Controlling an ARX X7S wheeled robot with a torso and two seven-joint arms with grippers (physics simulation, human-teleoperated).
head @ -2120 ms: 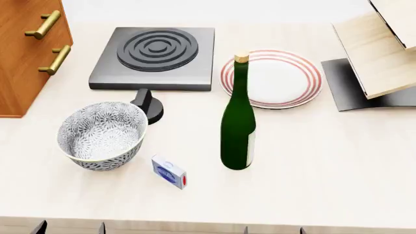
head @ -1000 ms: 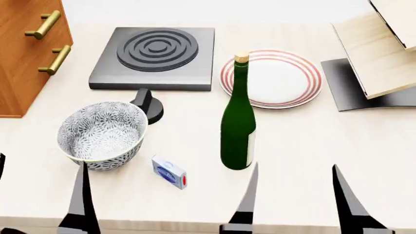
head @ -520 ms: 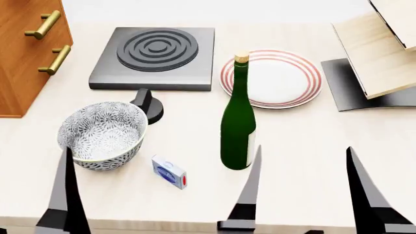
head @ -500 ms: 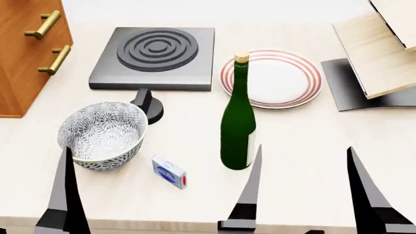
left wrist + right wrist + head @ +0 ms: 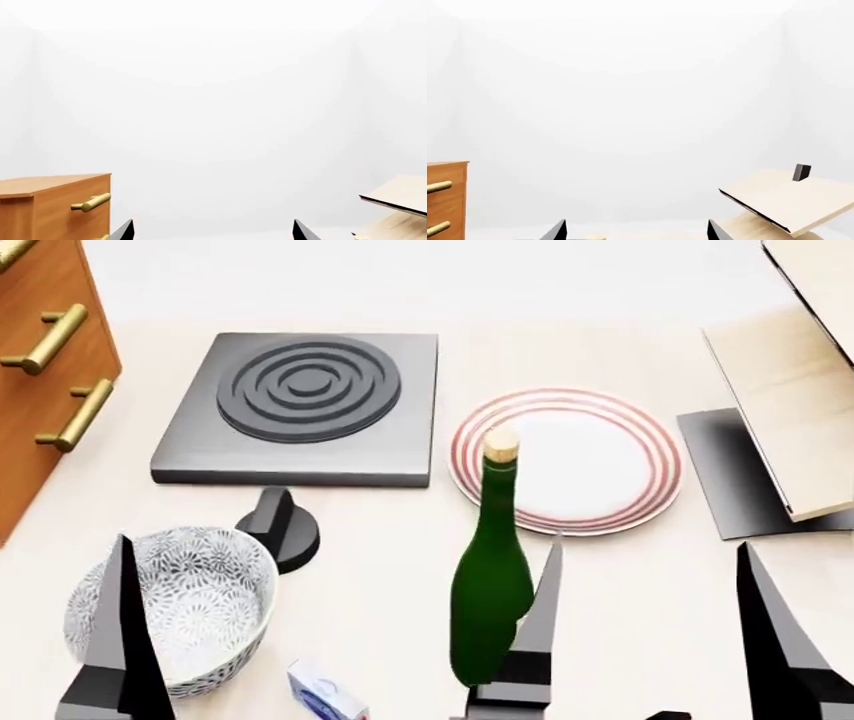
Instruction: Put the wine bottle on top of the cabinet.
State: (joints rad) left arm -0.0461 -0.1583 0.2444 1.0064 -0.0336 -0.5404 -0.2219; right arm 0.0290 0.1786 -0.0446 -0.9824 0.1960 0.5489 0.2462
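Observation:
The wine bottle [image 5: 487, 590] stands upright on the pale table [image 5: 387, 540], dark green with a tan cork; the cork tip peeks into the right wrist view [image 5: 594, 237]. The reddish-brown cabinet [image 5: 40, 360] with brass handles stands at the far left, also in the left wrist view [image 5: 53, 205] and the right wrist view [image 5: 444, 200]. My right gripper [image 5: 654, 640] is open and empty; its left finger [image 5: 541, 630] is just right of the bottle's body. My left gripper [image 5: 213, 225] is open and empty; one finger [image 5: 120, 640] shows in front of the bowl.
A patterned bowl [image 5: 187, 600] sits front left, with a small blue-white box [image 5: 324, 698] beside it. A black knob [image 5: 280, 530], a dark hotplate [image 5: 300, 405] and a red-ringed plate [image 5: 567, 460] lie behind. A pale slanted rack [image 5: 787, 410] stands at the right.
The head view has shifted forward, so the table items sit lower in frame. Both grippers reach higher into view. The bottle stands where it was.

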